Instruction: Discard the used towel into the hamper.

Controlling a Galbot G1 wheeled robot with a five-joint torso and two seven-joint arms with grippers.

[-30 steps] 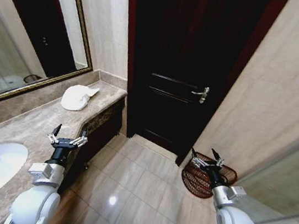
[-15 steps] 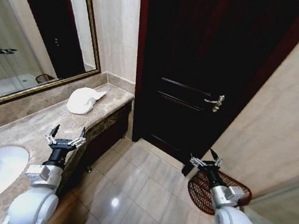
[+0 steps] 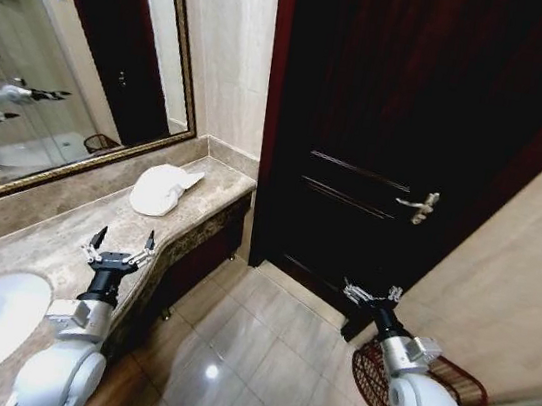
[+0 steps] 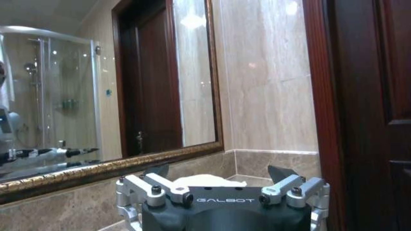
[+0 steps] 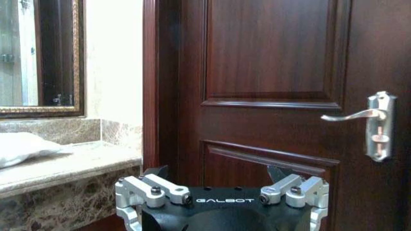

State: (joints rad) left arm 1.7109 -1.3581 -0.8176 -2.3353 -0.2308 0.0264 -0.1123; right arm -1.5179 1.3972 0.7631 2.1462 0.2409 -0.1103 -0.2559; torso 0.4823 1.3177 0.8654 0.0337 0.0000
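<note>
On the floor at the right, the hamper point(image 3: 419, 386) is half hidden behind the right gripper point(image 3: 370, 296) and its arm. Far on the counter point(image 3: 63, 245) lies the towel point(image 3: 161, 190), apart from the left gripper point(image 3: 122, 243). Both grippers are spread wide and hold nothing, with free floor between them.

We've swung left w/ the head cam: door handle point(image 3: 419, 207) and white towel point(image 3: 160, 190) sit further right in view vs. 1 s ago. Hamper point(image 3: 427, 385) slid lower-right, now partly behind right arm.
</note>
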